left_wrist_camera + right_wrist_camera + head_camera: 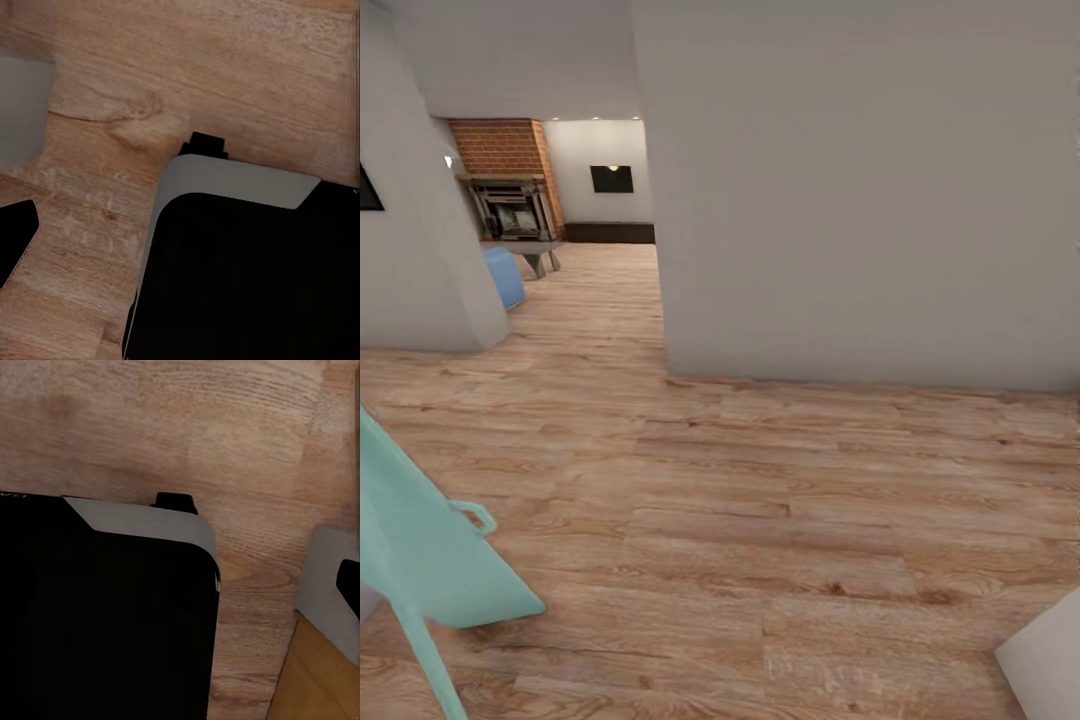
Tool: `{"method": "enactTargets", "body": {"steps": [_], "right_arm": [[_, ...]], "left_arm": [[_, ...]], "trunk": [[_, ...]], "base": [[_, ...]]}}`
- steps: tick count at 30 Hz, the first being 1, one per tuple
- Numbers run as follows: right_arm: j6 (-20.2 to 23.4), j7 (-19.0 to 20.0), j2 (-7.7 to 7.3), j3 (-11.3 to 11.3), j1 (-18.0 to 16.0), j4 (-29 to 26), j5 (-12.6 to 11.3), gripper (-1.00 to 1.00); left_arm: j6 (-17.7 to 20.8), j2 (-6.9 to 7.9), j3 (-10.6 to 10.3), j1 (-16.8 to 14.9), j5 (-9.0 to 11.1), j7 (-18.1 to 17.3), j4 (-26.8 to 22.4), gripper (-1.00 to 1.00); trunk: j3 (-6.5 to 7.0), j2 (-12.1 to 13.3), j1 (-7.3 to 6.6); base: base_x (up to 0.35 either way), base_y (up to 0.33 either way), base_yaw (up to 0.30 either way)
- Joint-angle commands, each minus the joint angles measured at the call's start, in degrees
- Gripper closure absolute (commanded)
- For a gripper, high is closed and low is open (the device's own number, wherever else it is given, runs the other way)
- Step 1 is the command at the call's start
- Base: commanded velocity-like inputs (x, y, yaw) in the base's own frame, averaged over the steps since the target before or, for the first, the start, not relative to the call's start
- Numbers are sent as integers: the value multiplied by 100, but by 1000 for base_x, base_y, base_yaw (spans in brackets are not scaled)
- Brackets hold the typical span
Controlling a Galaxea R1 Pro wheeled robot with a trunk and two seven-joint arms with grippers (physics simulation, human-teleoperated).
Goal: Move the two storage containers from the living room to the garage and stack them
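Observation:
The two storage containers are out of view, and so is the garage. I stand on a light wood-plank floor (760, 500) in a passage between pale walls. Through the gap at the back left I see part of the living room: a brick fireplace (510, 190) and a blue seat (505, 275). Both wrist views look down on my own black base with its grey rim (240, 277) (105, 615) over the wood planks.
A broad pale wall block (860, 200) stands ahead on the right, another wall corner (420, 250) on the left, with an opening between them. A pale teal slanted object (420, 560) is close at the lower left. A white corner (1050, 660) shows at the lower right.

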Motion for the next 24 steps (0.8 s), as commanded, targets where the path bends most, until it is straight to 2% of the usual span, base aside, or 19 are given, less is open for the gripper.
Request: {"method": "enactTargets", "body": {"steps": [1, 24], "right_arm": [[-14, -15, 2, 49, -1, 1, -55, -100], [1, -15, 2, 43, -1, 1, -55, -100]], "left_arm": [[-17, -1, -48, -2, 50, 18, 2, -100], [-17, -1, -48, -2, 50, 18, 2, -100]], "trunk": [[-5, -3, 3], [-5, -3, 3]], "base": [[322, 0, -113], [322, 0, -9]]}}
